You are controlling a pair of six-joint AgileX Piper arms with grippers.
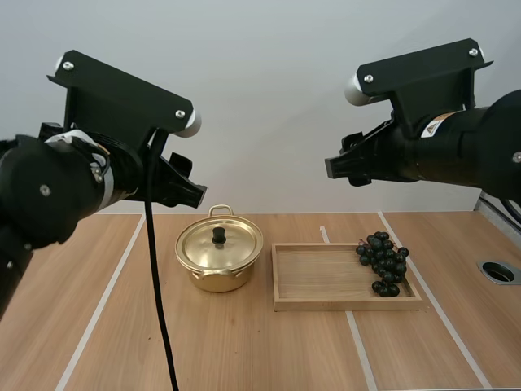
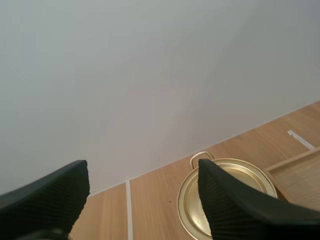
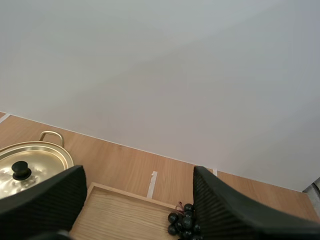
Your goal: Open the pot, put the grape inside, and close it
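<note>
noted left gripper (image 2: 142, 167) and right gripper (image 3: 139, 172) aloft, fingers wide; lidded pot (image 1: 216, 281) at 9 o'clock of tray (image 1: 317, 275), grapes (image 1: 384, 262) inside it at 3 o'clock.

Wall (image 1: 269, 98): plain, pale grey-white, matte. It stands behind the table in the high view and in both wrist views.

Table (image 1: 244, 350): light wood-grain top with the grain running away from the camera. It meets the wall along a straight seam.

White lines on the top:
- left line (image 1: 106, 301), long, slanting from the near side toward the wall
- right line (image 1: 431, 297), long, slanting the other way
- middle line between them, seen as a short stretch near the wall (image 1: 325, 234) and a longer stretch nearer the camera

Round hole (image 1: 498, 272), dark with a grey rim, set in the top at far right, beyond the right line.

Light: even and soft, with only faint shadows on the wood
</note>
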